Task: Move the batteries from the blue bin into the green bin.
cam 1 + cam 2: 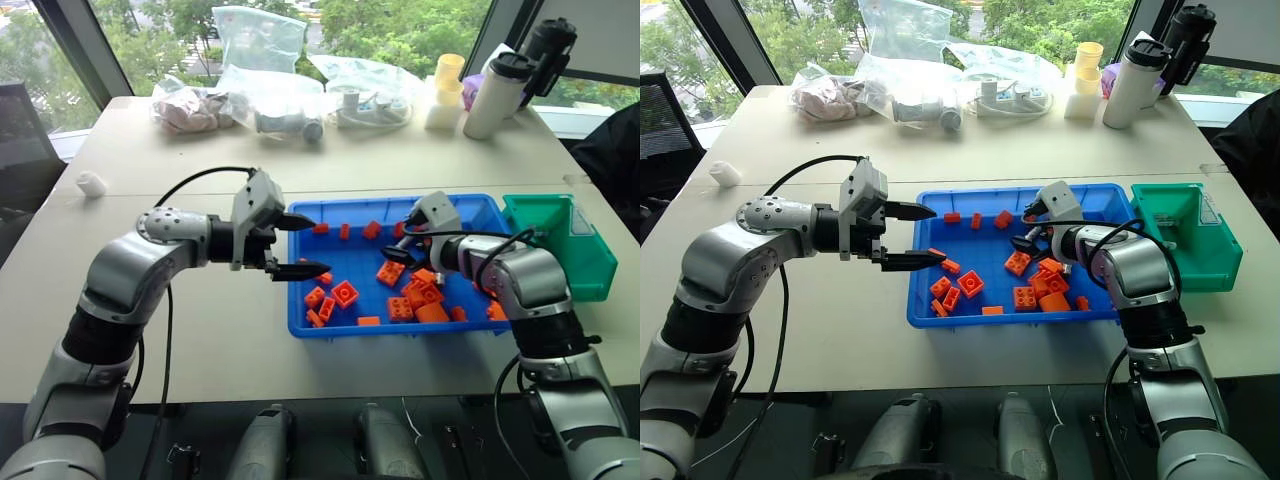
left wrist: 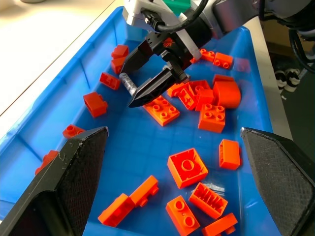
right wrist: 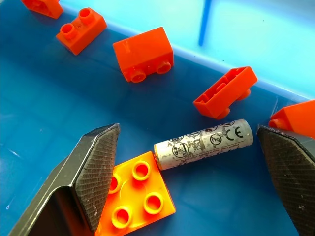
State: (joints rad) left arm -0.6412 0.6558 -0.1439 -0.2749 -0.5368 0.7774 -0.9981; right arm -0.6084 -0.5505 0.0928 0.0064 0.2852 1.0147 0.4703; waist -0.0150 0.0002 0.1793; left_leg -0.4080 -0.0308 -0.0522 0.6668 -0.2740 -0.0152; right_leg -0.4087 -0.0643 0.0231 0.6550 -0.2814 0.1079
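A silver-grey battery lies flat on the floor of the blue bin, one end against an orange brick. My right gripper is open and low inside the bin, one finger on each side of the battery and neither touching it. From the left wrist view the same battery shows between the right gripper's fingertips. My left gripper hangs open and empty above the bin's left edge, pointing right. The green bin stands against the blue bin's right end.
Several orange bricks are scattered over the blue bin's floor, thickest near my right gripper. At the table's far side lie clear plastic bags and stand bottles. A small white object sits far left.
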